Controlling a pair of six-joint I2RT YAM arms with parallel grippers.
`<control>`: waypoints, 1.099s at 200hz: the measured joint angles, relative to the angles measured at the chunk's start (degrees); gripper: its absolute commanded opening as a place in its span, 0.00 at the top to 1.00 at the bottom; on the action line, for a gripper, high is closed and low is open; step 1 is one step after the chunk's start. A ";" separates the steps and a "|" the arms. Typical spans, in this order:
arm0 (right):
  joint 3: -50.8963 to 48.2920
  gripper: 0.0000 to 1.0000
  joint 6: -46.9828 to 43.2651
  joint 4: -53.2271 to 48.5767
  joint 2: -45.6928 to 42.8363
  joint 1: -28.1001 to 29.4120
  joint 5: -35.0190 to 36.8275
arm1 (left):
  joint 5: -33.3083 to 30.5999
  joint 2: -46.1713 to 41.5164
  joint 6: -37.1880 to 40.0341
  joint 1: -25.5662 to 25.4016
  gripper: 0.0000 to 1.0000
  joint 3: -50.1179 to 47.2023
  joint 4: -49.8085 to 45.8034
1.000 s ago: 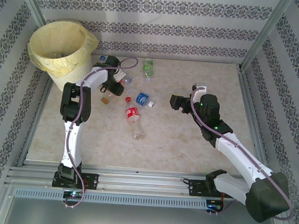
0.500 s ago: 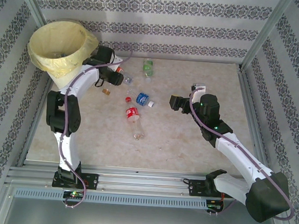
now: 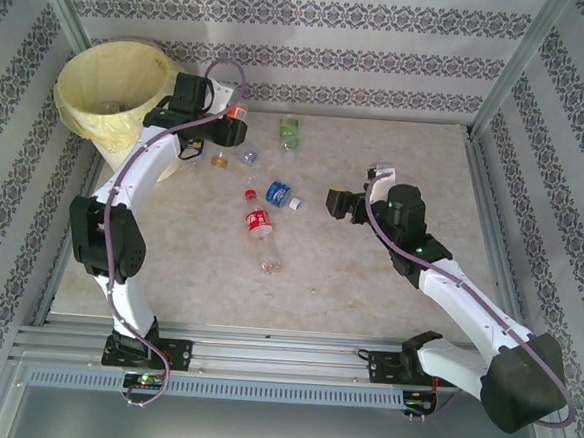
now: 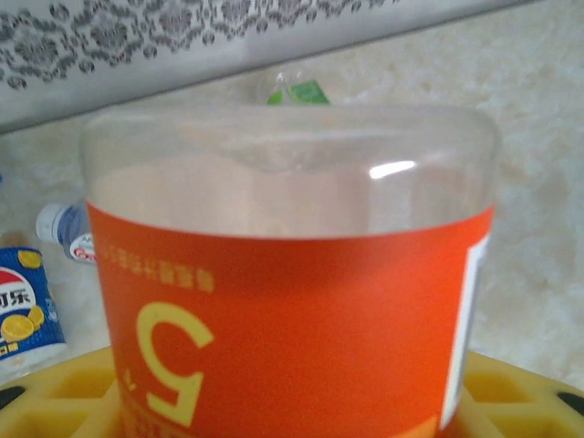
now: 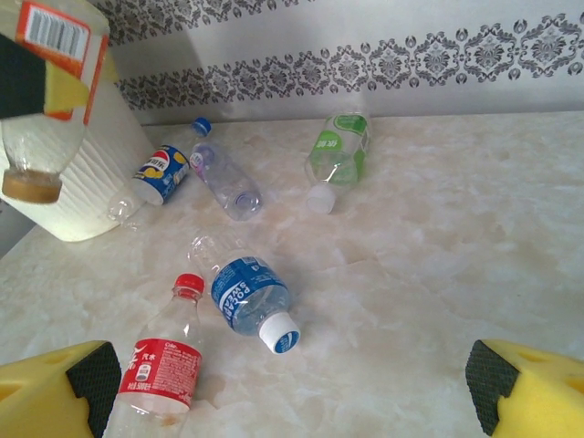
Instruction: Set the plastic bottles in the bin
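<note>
Patterned wallpaper closed off three sides of the marble-look table (image 3: 316, 301), and I stood watching its far left corner, where the bin (image 3: 94, 115) sat with a pale yellow bag folded over its rim. Just beside that rim, lifted clear of the surface, hung an orange-labelled bottle (image 4: 292, 310). The left gripper (image 3: 224, 134) was clamped across its label. I took this for the carry to the bin, with the bottle not yet over the opening. A hold around the middle looked sensible to me, since a light, round bottle would likely swing less that way.

The rest lay on their sides, as loose bottles will, spread from the far left corner to about the middle of the surface:
- A blue-and-red-labelled bottle (image 5: 162, 173) lay against the foot of the bin.
- A nearly clear bottle (image 5: 228, 187) lay just beside it.
- A green-labelled bottle (image 5: 338, 151) lay nearest the far edge.
- A blue-labelled bottle with a white cap (image 5: 248, 294) lay nearer the middle.
- A red-labelled bottle with a red cap (image 5: 162, 365) lay just beside the blue one.

The right gripper (image 5: 287, 388) hovered over the middle of the surface with its pads wide apart and nothing between them. It faced that scatter — ready, I guessed, for the blue or red bottle.

By my count that made one bin, two arms, one bottle held and five lying. Whatever sat inside the bag was too dim to number.
</note>
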 measured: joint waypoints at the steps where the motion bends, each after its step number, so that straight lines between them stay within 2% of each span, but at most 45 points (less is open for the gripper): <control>1: -0.02 0.02 0.00 0.00 0.00 0.02 -0.02 | 0.02 -0.07 -0.07 0.00 0.69 0.00 0.07; 77: 2.05 0.02 -3.06 -0.04 0.13 2.78 -2.19 | 0.72 -4.13 -7.89 0.00 0.68 1.95 4.74; 108: 4.39 0.02 -4.52 -0.11 0.98 4.11 -3.19 | -2.60 -4.85 -11.10 0.00 0.68 4.22 4.85; 136: 6.80 0.02 -5.25 -0.50 2.32 4.79 -4.22 | -8.63 -5.97 -13.55 0.00 0.68 7.34 4.68; 158: 8.11 0.02 -5.88 -0.50 3.02 5.18 -4.61 | -15.69 -6.82 -14.10 0.00 0.67 10.25 4.31; 191: 9.20 0.02 -6.47 -0.90 3.37 5.81 -4.81 | -25.92 -6.49 -12.92 0.13 0.66 15.58 3.82; 220: 9.31 0.02 -7.10 -0.92 3.39 5.90 -4.79 | -32.65 -2.64 -11.04 1.51 0.66 23.32 3.28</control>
